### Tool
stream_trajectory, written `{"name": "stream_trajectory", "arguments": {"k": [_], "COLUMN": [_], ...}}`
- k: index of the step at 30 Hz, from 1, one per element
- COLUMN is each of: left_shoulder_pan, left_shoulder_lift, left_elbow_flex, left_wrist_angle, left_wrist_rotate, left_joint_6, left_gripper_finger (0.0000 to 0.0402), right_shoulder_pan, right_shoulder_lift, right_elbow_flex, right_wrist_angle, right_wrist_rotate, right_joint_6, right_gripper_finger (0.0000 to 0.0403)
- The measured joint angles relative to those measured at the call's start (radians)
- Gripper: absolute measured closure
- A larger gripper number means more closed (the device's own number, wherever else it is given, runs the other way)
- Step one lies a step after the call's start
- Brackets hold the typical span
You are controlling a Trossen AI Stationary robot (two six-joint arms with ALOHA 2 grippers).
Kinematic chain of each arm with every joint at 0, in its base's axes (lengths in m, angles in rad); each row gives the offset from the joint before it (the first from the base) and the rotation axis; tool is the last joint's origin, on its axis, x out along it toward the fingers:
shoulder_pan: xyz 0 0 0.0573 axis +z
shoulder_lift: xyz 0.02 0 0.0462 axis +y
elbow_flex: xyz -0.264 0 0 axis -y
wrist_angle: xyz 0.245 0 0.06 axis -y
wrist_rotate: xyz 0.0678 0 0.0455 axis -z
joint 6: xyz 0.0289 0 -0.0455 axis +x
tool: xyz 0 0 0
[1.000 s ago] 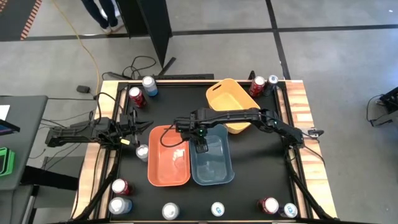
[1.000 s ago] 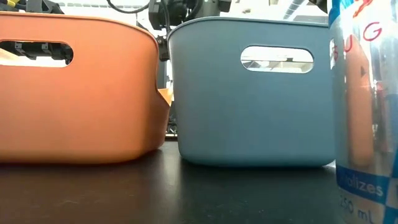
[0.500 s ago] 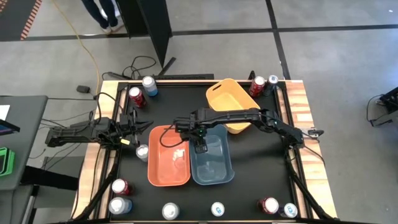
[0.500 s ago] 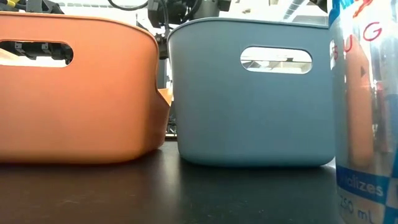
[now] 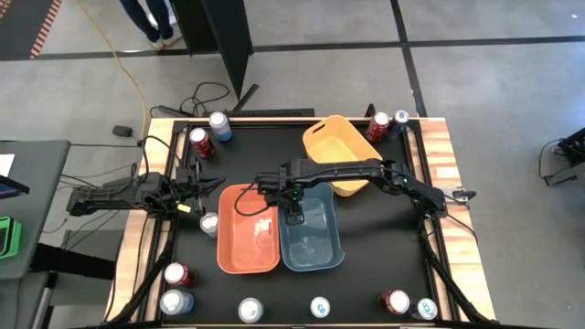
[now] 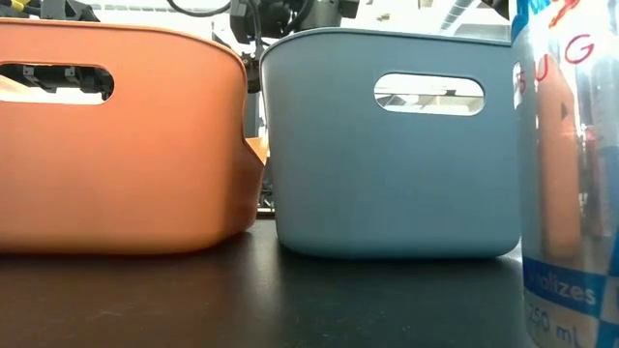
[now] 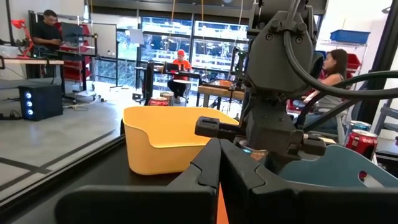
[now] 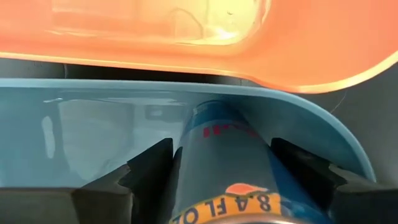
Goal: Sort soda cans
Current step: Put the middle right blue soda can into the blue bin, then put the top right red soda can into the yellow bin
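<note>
My right end effector [image 5: 295, 217] hangs over the blue bin [image 5: 312, 245], fingers spread around a blue can [image 8: 231, 163]. Orange bin [image 5: 248, 247] alongside, yellow bin [image 5: 340, 146] behind. Left end effector [image 5: 197, 192] shut, empty, at the table's left edge.

Even, bright overhead light; the blue can [image 8: 227, 168] blurs up close, glare whitening the orange bin [image 8: 186, 37]

The left tool [image 7: 219, 163] shows its two dark fingers pressed together. Beyond them stand a yellow bin [image 7: 163, 138] on the black table [image 7: 68, 180], the right arm [image 7: 273, 93], and a red can [image 7: 361, 140] beside the blue bin [image 7: 323, 171].
</note>
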Motion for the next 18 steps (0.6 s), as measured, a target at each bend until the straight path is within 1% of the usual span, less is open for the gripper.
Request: {"name": "stream_trajectory", "arguments": {"k": [10, 14, 18], "left_shoulder_pan": [0.000, 0.000, 0.000], "left_shoulder_lift": [0.000, 0.000, 0.000], "left_elbow_flex": [0.000, 0.000, 0.000], "left_wrist_angle": [0.000, 0.000, 0.000], "left_wrist_rotate": [0.000, 0.000, 0.000], "left_joint_6": [0.000, 0.000, 0.000], "left_gripper_finger": [0.0401, 0.0401, 0.0401], "right_shoulder_pan": [0.001, 0.001, 0.001], "right_shoulder_lift": [-0.002, -0.002, -0.002], "right_elbow_flex": [0.001, 0.001, 0.013], "right_wrist_angle": [0.001, 0.004, -0.003], "right_wrist_rotate": [-0.006, -0.006, -0.005], "right_joint_6": [0.000, -0.008, -0.011], "right_gripper_finger": [0.0037, 0.0023, 0.0021]}}
